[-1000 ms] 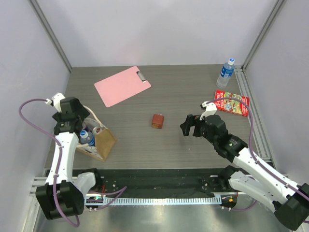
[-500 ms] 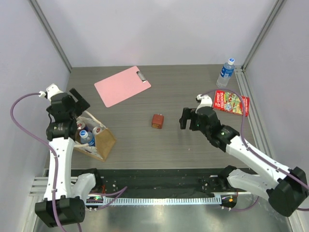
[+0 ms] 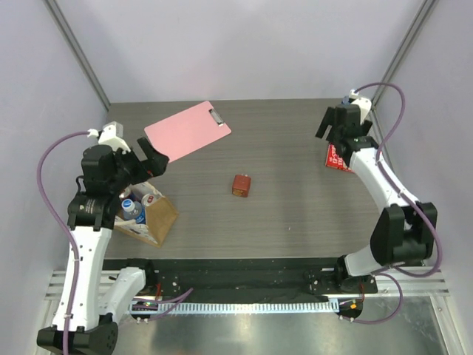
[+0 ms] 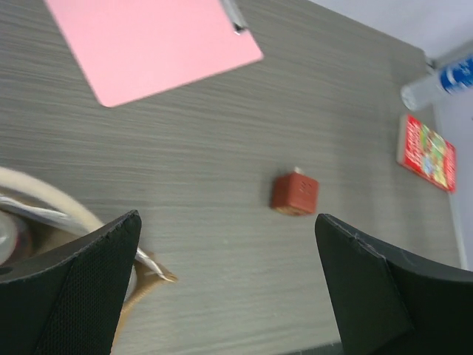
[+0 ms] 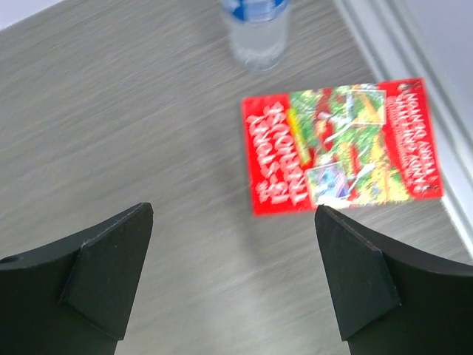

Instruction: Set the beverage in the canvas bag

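Bright, even light; wrist views blurred

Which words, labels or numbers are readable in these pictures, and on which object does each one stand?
On the red printed pack: large white letters, sideways and blurred, perhaps "STORY TREEHOUSE", not certain; the smaller lines along its edge are unreadable.
On the water bottle: a blue label, too blurred to read.
On the small reddish-brown box: no readable mark.
On the pink clipboard: no text.

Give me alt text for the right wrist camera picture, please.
The right hand hangs open and empty above a grey table. Ahead are a red printed packet and, past it, the lower part of a water bottle.
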